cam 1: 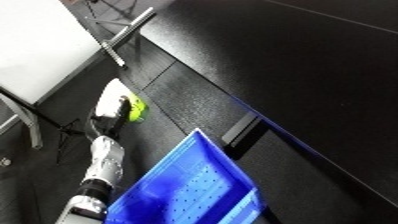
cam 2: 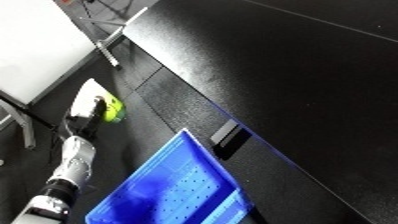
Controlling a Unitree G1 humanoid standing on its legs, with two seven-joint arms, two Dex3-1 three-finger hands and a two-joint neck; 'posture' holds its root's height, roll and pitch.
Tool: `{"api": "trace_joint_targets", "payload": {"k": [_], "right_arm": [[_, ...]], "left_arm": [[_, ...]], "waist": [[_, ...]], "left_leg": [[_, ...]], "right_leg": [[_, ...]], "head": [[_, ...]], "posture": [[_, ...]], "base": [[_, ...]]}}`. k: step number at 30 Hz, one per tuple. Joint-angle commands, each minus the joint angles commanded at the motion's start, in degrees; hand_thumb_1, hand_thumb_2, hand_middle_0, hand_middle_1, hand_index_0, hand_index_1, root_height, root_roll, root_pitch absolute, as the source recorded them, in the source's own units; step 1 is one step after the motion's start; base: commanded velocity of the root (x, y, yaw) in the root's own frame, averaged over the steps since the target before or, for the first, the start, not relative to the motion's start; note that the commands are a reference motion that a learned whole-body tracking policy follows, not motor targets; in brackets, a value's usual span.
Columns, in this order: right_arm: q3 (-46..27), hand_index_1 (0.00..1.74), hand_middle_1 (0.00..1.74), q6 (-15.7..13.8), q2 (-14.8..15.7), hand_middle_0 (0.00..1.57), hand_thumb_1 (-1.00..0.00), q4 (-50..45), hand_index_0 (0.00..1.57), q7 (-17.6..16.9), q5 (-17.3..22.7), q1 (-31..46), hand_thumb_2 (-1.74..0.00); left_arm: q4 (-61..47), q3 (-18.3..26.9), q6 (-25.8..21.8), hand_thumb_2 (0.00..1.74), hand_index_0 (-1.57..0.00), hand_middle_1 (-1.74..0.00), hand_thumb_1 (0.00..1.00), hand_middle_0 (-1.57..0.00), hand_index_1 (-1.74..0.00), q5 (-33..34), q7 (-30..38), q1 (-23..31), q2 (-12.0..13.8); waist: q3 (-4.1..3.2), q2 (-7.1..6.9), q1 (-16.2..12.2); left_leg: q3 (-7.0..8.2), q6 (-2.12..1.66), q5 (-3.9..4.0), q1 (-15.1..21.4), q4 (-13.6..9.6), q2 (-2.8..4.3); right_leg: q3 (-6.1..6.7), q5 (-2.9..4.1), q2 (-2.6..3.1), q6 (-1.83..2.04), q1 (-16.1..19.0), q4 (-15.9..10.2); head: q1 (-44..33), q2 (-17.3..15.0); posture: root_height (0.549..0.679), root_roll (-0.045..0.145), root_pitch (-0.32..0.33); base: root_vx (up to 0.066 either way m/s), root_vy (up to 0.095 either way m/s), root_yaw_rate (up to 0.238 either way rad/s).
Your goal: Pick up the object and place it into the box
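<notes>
While only the left hand (cam 1: 114, 107) shows, it's got its black fingers curled round the white and yellow-green bottle (cam 1: 136, 109), which sits on the side of the hand toward the dark surface (cam 1: 293, 65). That's what matters next, I'd say: the blue bin (cam 1: 191, 187) lies back along the forearm and off to its right, near the surface's close edge, so the bottle has to swing back that way. Right hand's nowhere in view.

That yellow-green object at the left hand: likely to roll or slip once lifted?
The yellow-green object looks long and rounded, like a bottle, so it would probably roll if released. The left hand appears curled against it, which suggests it is light. The blue bin sits nearby.
</notes>
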Motion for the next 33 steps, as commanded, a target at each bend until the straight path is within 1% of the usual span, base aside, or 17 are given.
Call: {"api": "trace_joint_targets", "payload": {"k": [6, 10, 14, 19, 23, 27, 30, 33], "right_arm": [[0.09, 0.0, 0.0, -0.41, 0.5, 0.0, 0.0, 0.83, 0.0, 0.74, -0.8, 0.07, 0.0], [0.34, 0.0, 0.0, -0.62, 0.61, 0.0, 0.0, 1.22, 0.0, 1.28, -1.14, 0.16, 0.0], [0.69, 0.0, 0.0, -0.82, 0.55, 0.0, 0.0, 1.36, 0.0, 1.65, -1.22, 0.25, 0.0], [1.12, 0.0, 0.0, -0.74, 0.26, 0.0, 0.0, 1.42, 0.0, 1.71, -1.1, 0.12, 0.0], [1.31, 0.0, 0.0, -0.57, -0.2, 0.0, 0.0, 1.32, 0.0, 1.77, -0.76, 0.06, 0.0], [1.49, 0.0, 0.0, -0.56, -0.47, 0.0, 0.0, 1.19, 0.0, 1.44, -0.06, -0.28, 0.0], [1.66, 0.0, 0.0, -0.48, -0.65, 0.0, 0.0, 0.91, 0.0, 0.96, 0.44, -0.61, 0.0], [1.72, 0.0, 0.0, -0.46, -0.77, 0.0, 0.0, 0.63, 0.0, 0.59, 1.07, -0.76, 0.0]], "left_arm": [[5.68, -1.23, 5.28, 1.13, -1.02, -1.13, 0.65, -1.02, -1.13, -3.34, -5.95, 0.82, -2.33], [8.33, -2.43, 8.47, 0.78, -0.71, -0.78, 0.45, -0.71, -0.78, -3.51, -8.83, 0.88, -3.51], [10.55, -3.61, 10.56, 0.44, -0.39, -0.44, 0.25, -0.39, -0.44, -1.43, -11.05, 1.01, -4.07], [13.4, -5.36, 12.6, 0.0, 0.0, 0.0, 0.0, 0.0, 0.0, 3.89, -13.76, 0.95, -4.24], [15.01, -6.46, 14.0, 0.0, 0.0, 0.0, 0.0, 0.0, 0.0, 6.48, -14.58, 0.78, -3.97], [15.16, -7.4, 14.95, 0.0, 0.0, 0.0, 0.0, 0.0, 0.0, 7.46, -14.87, 1.11, -4.28], [14.92, -8.06, 15.23, 0.0, 0.0, 0.0, 0.0, 0.0, 0.0, 7.96, -15.37, 1.61, -4.76], [14.43, -8.82, 14.6, 0.0, 0.0, 0.0, 0.0, 0.0, 0.0, 9.32, -17.34, 2.08, -5.2]], "waist": [[0.0, -1.5, -0.19], [0.0, -2.06, -0.42], [0.0, -2.28, -0.66], [0.0, -2.16, -0.97], [0.0, -1.9, -1.23], [0.0, -1.37, -1.35], [0.0, -0.91, -1.53], [0.0, -0.53, -1.63]], "left_leg": [[-0.14, -0.07, 0.58, -0.03, -1.34, 0.71], [-0.19, -0.08, 0.76, 0.15, -2.07, 1.03], [-0.17, -0.07, 0.79, 0.56, -2.79, 1.11], [0.03, 0.02, 0.7, 0.89, -3.18, 0.99], [0.28, 0.01, 0.74, 0.75, -3.31, 0.83], [0.61, -0.21, 0.92, 0.12, -3.52, 0.78], [0.96, -0.37, 1.04, -0.4, -3.7, 0.76], [1.27, -0.39, 1.05, -0.67, -3.94, 0.73]], "right_leg": [[-0.42, 0.14, 0.48, 0.08, 0.44, -1.0], [-0.55, 0.28, 0.71, 0.12, 0.73, -1.66], [-0.55, 0.42, 0.93, 0.1, 1.21, -2.53], [-0.43, 0.6, 1.13, -0.04, 1.6, -3.3], [-0.32, 0.94, 1.19, -0.09, 1.43, -3.83], [-0.22, 1.53, 1.06, 0.08, 0.64, -4.4], [-0.06, 1.97, 0.99, 0.18, -0.1, -4.81], [0.06, 2.33, 0.98, 0.31, -0.64, -5.18]], "head": [[0.29, -0.02], [1.29, 0.26], [2.42, 0.19], [4.05, -0.45], [7.2, -2.04], [11.53, -3.24], [14.37, -2.66], [16.88, -1.98]], "posture": [[0.606, 0.036, -0.053], [0.608, 0.033, -0.049], [0.61, 0.032, -0.047], [0.611, 0.032, -0.047], [0.612, 0.033, -0.043], [0.613, 0.033, -0.031], [0.614, 0.034, -0.02], [0.615, 0.033, -0.011]], "base": [[-0.005, 0.002, 0.01], [-0.006, 0.002, -0.007], [-0.002, 0.002, -0.023], [0.001, 0.004, -0.028], [-0.007, 0.006, -0.038], [-0.029, 0.014, -0.05], [-0.039, 0.025, -0.047], [-0.036, 0.007, -0.033]]}}
